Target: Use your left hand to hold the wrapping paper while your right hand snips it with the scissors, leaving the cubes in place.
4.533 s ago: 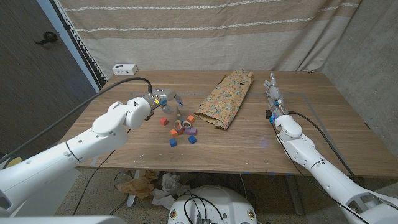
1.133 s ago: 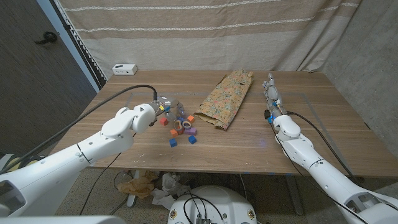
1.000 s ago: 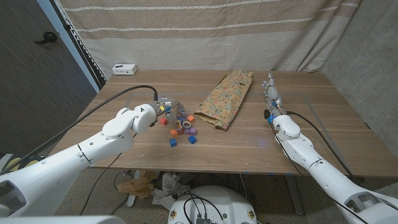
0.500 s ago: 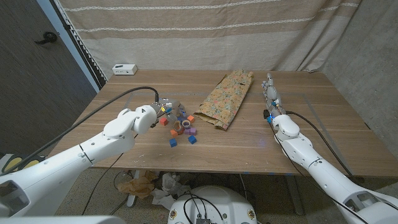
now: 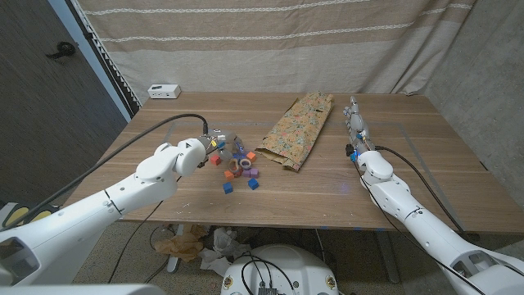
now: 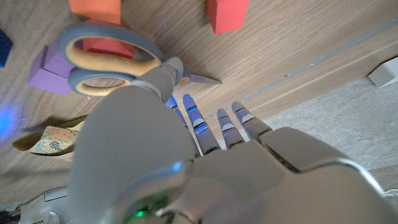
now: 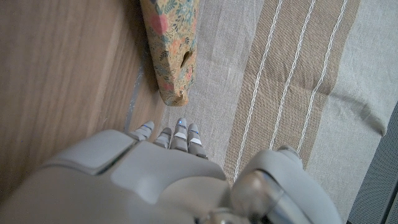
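Left hand [image 5: 219, 146] hovers at the far-left edge of the cubes [image 5: 240, 170], its white arm reaching in across the table [image 5: 327, 184] from the robot's left. Seen from the wrist, its fingers [image 6: 219, 127] are straight and apart, holding nothing, with the scissors [image 6: 115, 58] lying just past the fingertips; whether they touch cannot be told. These scissors have grey-blue handles lined in cream and short closed blades, and they rest among red, orange and purple cubes.

Right hand [image 5: 357, 129] stands well to the right of the paper [image 5: 296, 129], fingers extended together toward the far edge of the table and holding nothing; the right wrist view shows the fingertips [image 7: 179, 134] side by side, pointing toward the striped curtain [image 7: 292, 74].

Between the two hands lies the paper, a tan floral sheet folded into a long flat band, running from the far side of the table down toward the cubes, its near end just beyond them. A small white box [image 5: 164, 91] sits at the far left corner.
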`<state>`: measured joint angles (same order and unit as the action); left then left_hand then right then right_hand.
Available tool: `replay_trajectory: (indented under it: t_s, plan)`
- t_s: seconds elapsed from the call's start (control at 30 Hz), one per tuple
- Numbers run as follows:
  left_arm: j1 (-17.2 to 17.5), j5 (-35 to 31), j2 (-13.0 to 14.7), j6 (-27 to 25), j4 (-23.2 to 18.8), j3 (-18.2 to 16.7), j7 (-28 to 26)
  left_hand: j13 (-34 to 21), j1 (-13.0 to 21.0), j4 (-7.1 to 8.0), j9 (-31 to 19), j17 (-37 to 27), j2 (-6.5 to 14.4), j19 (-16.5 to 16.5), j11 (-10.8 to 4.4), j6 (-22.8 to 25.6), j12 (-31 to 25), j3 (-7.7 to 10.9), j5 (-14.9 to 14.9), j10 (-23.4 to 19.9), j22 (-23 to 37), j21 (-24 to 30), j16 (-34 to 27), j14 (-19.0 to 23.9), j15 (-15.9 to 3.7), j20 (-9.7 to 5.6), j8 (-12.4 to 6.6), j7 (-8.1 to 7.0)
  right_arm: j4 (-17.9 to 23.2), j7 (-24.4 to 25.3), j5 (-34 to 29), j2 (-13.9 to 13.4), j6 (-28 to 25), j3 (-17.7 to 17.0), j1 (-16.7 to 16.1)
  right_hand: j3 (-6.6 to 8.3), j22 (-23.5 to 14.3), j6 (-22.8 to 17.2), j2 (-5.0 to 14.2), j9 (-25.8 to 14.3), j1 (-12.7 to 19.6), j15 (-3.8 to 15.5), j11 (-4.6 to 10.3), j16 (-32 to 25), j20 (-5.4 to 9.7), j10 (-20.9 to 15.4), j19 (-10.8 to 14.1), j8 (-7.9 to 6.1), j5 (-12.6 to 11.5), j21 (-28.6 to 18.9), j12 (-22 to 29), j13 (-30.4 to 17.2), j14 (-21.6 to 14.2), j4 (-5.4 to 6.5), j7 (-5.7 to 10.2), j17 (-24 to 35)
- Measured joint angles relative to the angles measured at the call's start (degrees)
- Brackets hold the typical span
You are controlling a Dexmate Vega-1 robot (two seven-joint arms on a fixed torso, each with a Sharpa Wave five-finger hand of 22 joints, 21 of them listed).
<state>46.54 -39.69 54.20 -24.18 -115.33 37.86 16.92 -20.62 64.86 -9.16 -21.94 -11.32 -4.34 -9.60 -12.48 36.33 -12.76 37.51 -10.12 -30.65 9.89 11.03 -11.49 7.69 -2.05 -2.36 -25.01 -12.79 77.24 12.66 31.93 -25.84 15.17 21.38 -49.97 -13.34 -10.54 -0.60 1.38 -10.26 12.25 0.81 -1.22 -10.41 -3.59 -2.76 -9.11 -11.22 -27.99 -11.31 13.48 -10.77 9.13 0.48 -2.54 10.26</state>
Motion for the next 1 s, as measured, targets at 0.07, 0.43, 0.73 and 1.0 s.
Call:
replay_trajectory:
  t_s: [0.07, 0.43, 0.73, 1.0]
  plan:
    - [0.0, 0.09, 0.0, -0.2, 0.0, 0.0, -0.19, 0.0, 0.05, 0.0, -0.02, 0.0, 0.05, 0.0, 0.0, 0.0, 0.0, 0.0, 0.0, 0.0, 0.0, 0.0, 0.0, 0.0, 0.0, 0.0, 0.0, 0.0, -0.02, 0.0, 0.0, 0.01, 0.0, 0.01, 0.01, 0.0, 0.0, 0.0, 0.0, 0.0, 0.0, 0.0, 0.0, 0.0, 0.0, 0.0, 0.0, 0.0, 0.0, 0.0, 0.0, 0.0, 0.0, 0.0, 0.0, 0.0]
    - [0.38, 0.89, 0.34, -0.88, -0.26, -0.67, -0.74, 0.01, -0.08, 0.18, -0.27, 0.0, 0.54, 0.0, 0.0, 0.0, 0.0, 0.18, 0.0, 0.0, 0.0, 0.0, 0.0, 0.31, -0.31, 0.0, -0.21, 0.0, -0.06, -0.04, 0.0, -0.01, -0.18, 0.06, 0.06, 0.0, 0.0, 0.0, 0.0, 0.0, 0.0, 0.0, 0.0, 0.0, 0.0, 0.0, 0.0, 0.0, 0.0, 0.0, 0.0, 0.0, 0.0, 0.0, 0.0, 0.0]
    - [0.06, 1.37, 0.34, 0.05, 0.11, -0.12, -0.72, 0.01, -0.08, 0.15, -0.55, 0.0, 0.54, 0.0, 0.0, -0.01, 0.0, 0.5, 0.0, 0.0, 0.0, 0.0, 0.0, 0.31, -0.31, 0.0, -0.21, 0.0, 0.05, -0.07, 0.04, -0.05, -0.18, 0.07, -0.16, 0.0, 0.01, 0.0, 0.0, 0.0, 0.0, -0.63, 0.0, 0.0, -0.32, 0.0, -0.32, 0.0, 0.0, 0.0, 0.0, 0.0, 0.0, 0.0, 0.0, 0.0]
    - [-0.18, 1.5, 0.22, 0.49, 0.32, 0.27, -0.41, -0.27, 0.23, 0.08, -0.55, 0.0, 0.84, 0.0, 0.0, -0.01, 0.0, 0.57, 0.0, 0.0, 0.03, 0.0, 0.0, 0.31, -0.31, 0.0, -0.21, 0.0, 0.36, 0.12, 0.09, 0.04, -0.18, 0.06, -0.51, 0.0, 0.01, 0.0, 0.0, 0.0, 0.0, -0.62, 0.0, 0.0, -0.32, 0.0, -0.32, 0.0, 0.01, 0.0, 0.0, 0.0, -0.01, 0.0, 0.0, 0.0]
